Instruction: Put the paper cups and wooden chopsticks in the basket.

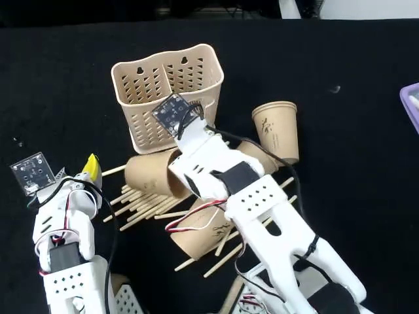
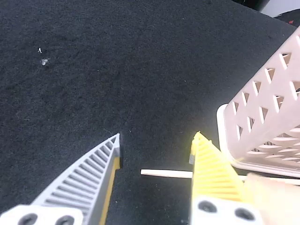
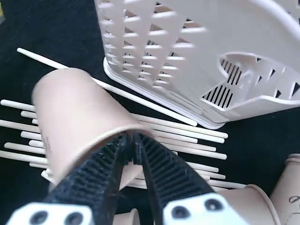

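- The right arm (image 1: 262, 209) is the nearer one to the basket (image 3: 140, 47). Its black jaws are almost together, gripping nothing, both tips in front of a cup's open mouth.
- That cup lies on its side, mouth toward the arm and base pointing away. The basket stands just beside it, a little beyond its far flank.
- I can't tell whether the cup is resting on the chopsticks (image 1: 141, 204) under it or is just off them.
- To my eye the move into the basket depends on height: the basket's rim sits above the cup, so the cup must go up and over the wall, not sideways.
- The left arm (image 1: 65, 229) is off to the basket's other side, low over the worktop (image 1: 65, 78). Its jaws are wide apart and grip nothing.
- One stick (image 2: 166, 173) lies on the worktop between those jaws. Its long axis runs from one jaw toward the other, with one end passing behind the yellow one.
- I'd judge closing now would push it endwise; the wrist wants a turn first.
- A standing cup (image 1: 278, 131) and more toppled cups (image 1: 203, 232) wait near the right arm.
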Tool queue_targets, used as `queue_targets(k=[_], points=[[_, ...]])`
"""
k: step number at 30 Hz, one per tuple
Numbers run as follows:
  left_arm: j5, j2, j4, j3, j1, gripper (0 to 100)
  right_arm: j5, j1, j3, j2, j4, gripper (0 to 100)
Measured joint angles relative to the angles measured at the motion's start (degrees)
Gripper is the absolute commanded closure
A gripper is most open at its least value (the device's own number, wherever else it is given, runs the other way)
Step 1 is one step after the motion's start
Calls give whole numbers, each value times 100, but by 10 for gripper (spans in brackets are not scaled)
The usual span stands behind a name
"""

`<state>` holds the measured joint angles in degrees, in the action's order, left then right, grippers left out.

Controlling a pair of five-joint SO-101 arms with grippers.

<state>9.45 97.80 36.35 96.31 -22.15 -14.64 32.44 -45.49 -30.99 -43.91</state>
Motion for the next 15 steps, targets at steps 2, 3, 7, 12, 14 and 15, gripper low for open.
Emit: queue_targets(k=[2, 3, 7, 12, 14, 15], points=[[0, 0, 0, 0, 0, 762, 0, 26, 18, 0, -18, 988], [0, 0, 0, 0, 0, 762, 0, 26, 62, 0, -79, 988], [0, 0, 0, 0, 0, 762, -26, 123, 325, 0, -431, 987], [0, 0, 0, 0, 0, 762, -35, 422, 431, 0, -923, 937], [0, 0, 0, 0, 0, 762, 176, 492, 431, 0, -1108, 854], [0, 0, 0, 0, 0, 762, 352, 545, 431, 0, -1178, 813]])
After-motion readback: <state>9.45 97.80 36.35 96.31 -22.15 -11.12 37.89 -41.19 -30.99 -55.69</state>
